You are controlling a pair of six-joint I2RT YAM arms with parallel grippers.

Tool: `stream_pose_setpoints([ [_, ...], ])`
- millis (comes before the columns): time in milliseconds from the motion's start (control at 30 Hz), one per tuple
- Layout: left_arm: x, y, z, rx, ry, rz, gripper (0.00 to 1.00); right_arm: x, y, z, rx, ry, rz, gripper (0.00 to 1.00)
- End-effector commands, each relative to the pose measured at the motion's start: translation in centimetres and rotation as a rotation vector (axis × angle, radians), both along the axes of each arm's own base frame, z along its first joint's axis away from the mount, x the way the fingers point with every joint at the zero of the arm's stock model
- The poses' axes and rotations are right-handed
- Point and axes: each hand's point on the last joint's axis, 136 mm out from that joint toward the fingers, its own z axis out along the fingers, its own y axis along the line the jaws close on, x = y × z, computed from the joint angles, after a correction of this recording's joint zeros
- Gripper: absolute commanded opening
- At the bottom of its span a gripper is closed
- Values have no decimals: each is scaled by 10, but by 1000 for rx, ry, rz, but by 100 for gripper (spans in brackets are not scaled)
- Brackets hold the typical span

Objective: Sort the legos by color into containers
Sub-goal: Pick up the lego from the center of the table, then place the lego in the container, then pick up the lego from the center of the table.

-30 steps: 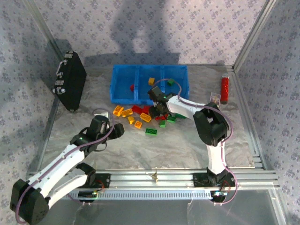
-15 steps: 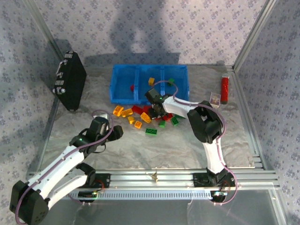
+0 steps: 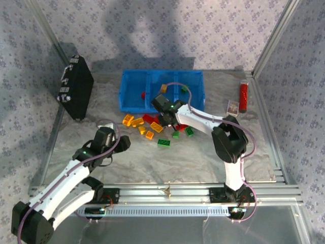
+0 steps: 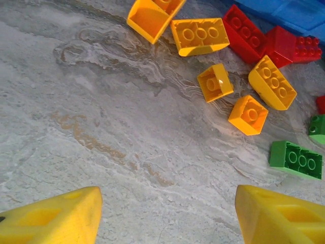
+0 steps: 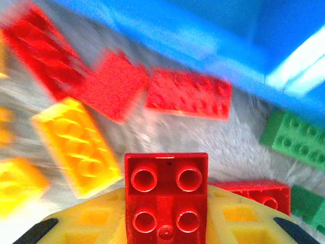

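Right now the right fingers (image 5: 238,216) are clamped on a red two-by-two lego (image 5: 166,195), studs facing the wrist camera and a yellow pad against each flat side wall. That is the sound way to hold it. The brick is hard, light plastic that will not crush, but its smooth walls could slip or twist if the grip were set across a corner or on the studs. From above, that arm reaches over the loose pile just in front of the blue tray (image 3: 133,108). I judge the next job to be carrying the piece to the left compartment, where a red brick (image 3: 143,94) lies already. The middle one holds a yellow brick (image 3: 163,88), and the right seems to hold a green one, though arm and cable partly cover it. The wrist view is smeared, so I cannot tell how far the held brick hangs above the desk (image 3: 203,157). The left fingers (image 4: 56,218) are spread wide with nothing between them, poised over bare desk near the pile's left edge. Ahead of them lie a small yellow brick (image 4: 215,82) and a green brick (image 4: 296,160), each apart from its neighbours, so either should be easy to take by its long flat sides.
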Motion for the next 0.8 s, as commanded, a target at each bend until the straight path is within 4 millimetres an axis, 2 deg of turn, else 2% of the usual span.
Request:
stream_pose_setpoints([
  [0,1,4,12,19,-19,-3,69,14,24,62,81,-98,45,34],
  [100,-2,2,14,8,-7,-15,69,39,52,86,122,-135,90,33],
  [167,-5,2,16,10,-7,-19,69,54,71,95,142,-153,119,33],
  [267,-8,1,22,5,-18,-28,69,83,95,104,216,-152,141,33],
  [300,-9,1,25,3,-23,-31,69,92,104,99,245,-138,153,34],
  [333,-10,0,27,3,-25,-35,69,101,108,100,266,-145,153,39],
  [400,-12,-5,32,6,-36,-53,69,114,113,98,298,-154,156,77],
  [433,-12,-8,35,14,-41,-66,69,115,110,99,296,-150,146,88],
  [467,-12,-12,38,27,-47,-82,69,114,106,102,287,-152,138,92],
  [567,-12,-26,41,76,-60,-138,68,102,99,113,257,-189,153,94],
  [600,-11,-33,42,85,-65,-160,69,97,95,126,270,-218,162,95],
  [633,-8,-41,42,93,-66,-183,69,89,89,129,264,-230,167,95],
  [767,6,-72,40,116,-58,-257,69,67,47,152,246,-271,117,95],
])
